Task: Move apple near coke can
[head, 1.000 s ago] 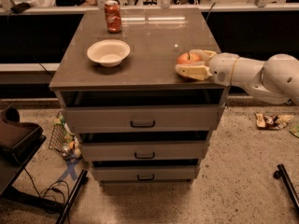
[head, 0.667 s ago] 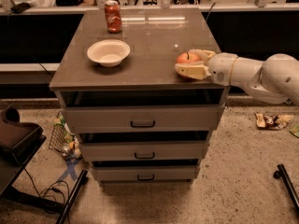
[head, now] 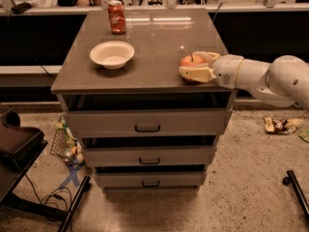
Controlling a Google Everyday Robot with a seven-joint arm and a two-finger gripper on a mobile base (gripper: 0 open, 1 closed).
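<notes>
On the cabinet top (head: 159, 37), near a front corner, the gripper (head: 189, 65) clasps the apple (head: 191, 60).

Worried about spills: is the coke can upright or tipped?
Upright: the coke can stands on its base, silver top up. The gripper is at the apple, by the right edge.
</notes>
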